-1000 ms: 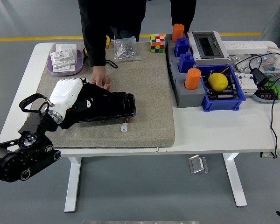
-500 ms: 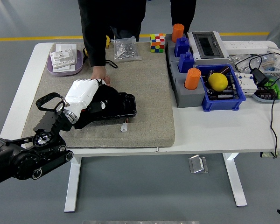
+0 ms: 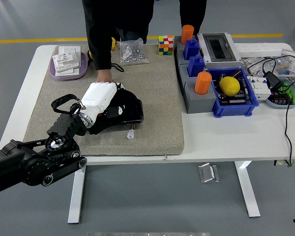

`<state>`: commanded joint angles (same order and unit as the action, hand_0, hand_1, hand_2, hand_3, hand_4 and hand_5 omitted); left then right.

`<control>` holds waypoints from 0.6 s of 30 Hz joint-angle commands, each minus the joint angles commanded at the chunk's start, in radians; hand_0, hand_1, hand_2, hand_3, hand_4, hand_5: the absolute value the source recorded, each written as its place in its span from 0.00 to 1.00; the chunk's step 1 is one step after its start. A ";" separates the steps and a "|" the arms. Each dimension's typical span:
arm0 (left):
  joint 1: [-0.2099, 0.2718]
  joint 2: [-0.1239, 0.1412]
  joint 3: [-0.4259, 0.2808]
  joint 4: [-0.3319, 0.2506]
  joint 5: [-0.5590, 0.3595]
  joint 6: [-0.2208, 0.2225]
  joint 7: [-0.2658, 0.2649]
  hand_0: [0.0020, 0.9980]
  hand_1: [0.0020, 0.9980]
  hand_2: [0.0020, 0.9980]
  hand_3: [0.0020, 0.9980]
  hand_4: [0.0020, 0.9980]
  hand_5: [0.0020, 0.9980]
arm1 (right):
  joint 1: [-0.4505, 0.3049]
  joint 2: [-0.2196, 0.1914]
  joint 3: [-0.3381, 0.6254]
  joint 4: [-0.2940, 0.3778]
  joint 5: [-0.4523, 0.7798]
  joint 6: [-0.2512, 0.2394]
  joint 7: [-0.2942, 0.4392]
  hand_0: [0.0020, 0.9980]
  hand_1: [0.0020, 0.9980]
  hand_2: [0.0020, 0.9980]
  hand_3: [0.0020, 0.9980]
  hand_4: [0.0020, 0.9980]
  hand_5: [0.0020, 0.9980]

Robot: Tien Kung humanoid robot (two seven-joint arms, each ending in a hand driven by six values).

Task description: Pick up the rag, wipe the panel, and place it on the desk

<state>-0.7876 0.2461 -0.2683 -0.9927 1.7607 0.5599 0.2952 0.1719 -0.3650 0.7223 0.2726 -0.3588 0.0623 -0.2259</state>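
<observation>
Head view shows your left hand [image 3: 101, 94] has slid right along the black panel [image 3: 123, 112] over the last second, now nearer its right end, so I judge the wiping stroke well underway. Its fingers lie flat over the panel; you cannot tell whether the rag sits beneath them. The panel rests on the grey mat [image 3: 152, 88] toward the bench's left side. A person's hand [image 3: 104, 75] steadies the panel's far edge, just beside yours; mind it.
</observation>
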 joint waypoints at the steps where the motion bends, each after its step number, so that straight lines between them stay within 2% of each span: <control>1: -0.004 -0.004 0.005 0.000 -0.001 0.000 0.001 0.21 0.09 0.53 0.47 0.14 0.00 | 0.000 -0.001 0.000 0.001 0.000 0.000 0.000 0.77 0.61 0.71 0.64 1.00 0.57; 18: -0.033 -0.041 0.088 -0.009 -0.012 -0.008 0.013 0.21 0.09 0.53 0.47 0.14 0.00 | -0.001 -0.003 -0.002 0.000 -0.004 0.002 0.000 0.77 0.61 0.71 0.64 1.00 0.57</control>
<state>-0.8208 0.2050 -0.1807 -1.0013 1.7485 0.5524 0.3087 0.1712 -0.3682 0.7207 0.2723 -0.3628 0.0641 -0.2260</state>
